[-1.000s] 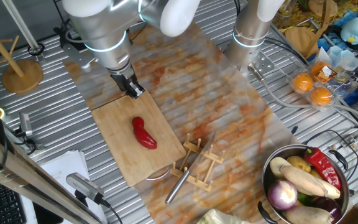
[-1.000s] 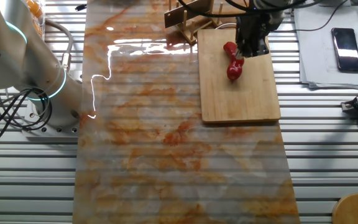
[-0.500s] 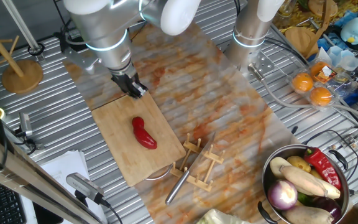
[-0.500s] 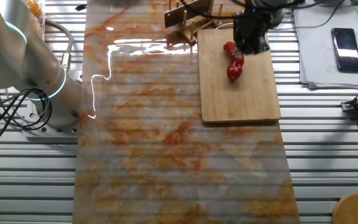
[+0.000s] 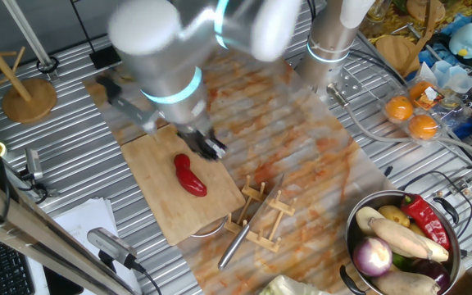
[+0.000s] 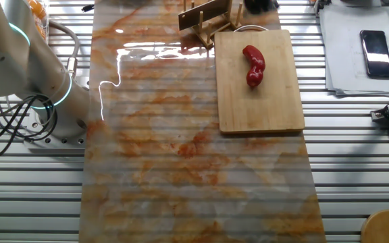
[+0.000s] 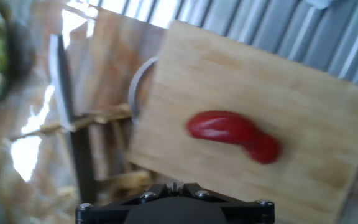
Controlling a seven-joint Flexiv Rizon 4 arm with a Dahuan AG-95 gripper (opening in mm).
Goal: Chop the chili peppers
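Observation:
One whole glossy red chili pepper [image 5: 190, 175] lies on the wooden cutting board [image 5: 156, 195]; it also shows in the other fixed view [image 6: 253, 65] and in the hand view [image 7: 232, 134]. My gripper [image 5: 210, 147] is motion-blurred and hovers over the board's right edge, just up and right of the pepper, apart from it. In the hand view its fingertips [image 7: 178, 185] stand together with nothing between them. In the other fixed view the gripper [image 6: 261, 4] is nearly out of frame at the top. The board [image 6: 262, 101] is bare apart from the pepper.
A knife [image 5: 240, 238] rests in a wooden rack [image 5: 265, 220] beside the board, and shows in the hand view [image 7: 69, 124]. A pot of mixed vegetables [image 5: 359, 246] stands at front right. A second arm's base [image 5: 333, 41] stands at the back. A wooden stand [image 5: 29, 98] is far left.
My arm has swung quickly from the board's far corner to its right edge near the pepper. In the other fixed view it left the pepper uncovered. The pepper has not moved.

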